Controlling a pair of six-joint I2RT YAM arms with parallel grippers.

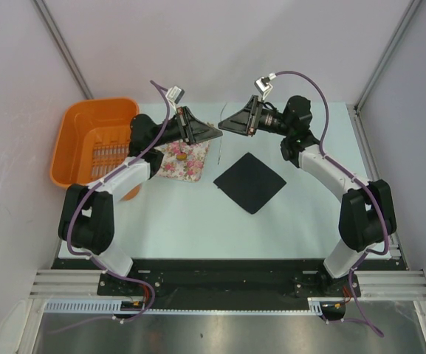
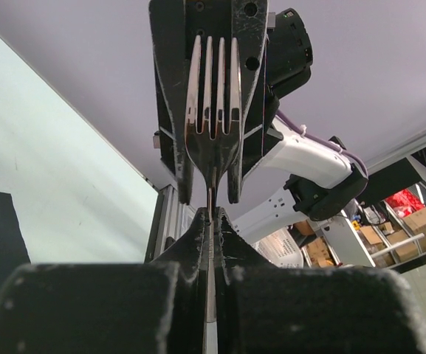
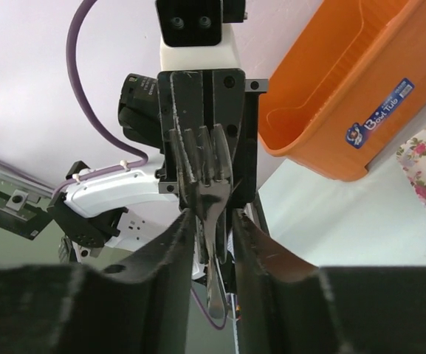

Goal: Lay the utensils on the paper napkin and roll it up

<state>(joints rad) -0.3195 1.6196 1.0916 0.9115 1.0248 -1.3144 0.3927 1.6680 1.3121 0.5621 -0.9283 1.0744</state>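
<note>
While both arms meet tip to tip over the far middle of the counter (image 1: 183, 214), the fork (image 2: 211, 110) sits between them, lifted off the surface, tines pointing up in both wrist views.

Left end effector (image 2: 211, 217): clenched on the fork's thin stem just below the head. The fingers press against the metal with no gap showing.

Right end effector (image 3: 213, 221): faces the left one from the opposite side. Its fingers straddle the same stem, with slivers of gap either side of it, so it reads as released rather than gripping.

Paper napkin (image 1: 249, 182): black square, flat on the counter and turned corner-on like a diamond. It lies right of centre, nearer the two tips than the bases. The fork is above it and to its far left, not touching.

Floral cloth (image 1: 198, 166): flat under the left arm, left of the napkin and apart from it. A small gold-brown item (image 1: 181, 156) lies on it, too small to identify.

Orange basket (image 1: 87, 140): at the far left, just beside the left arm.
</note>
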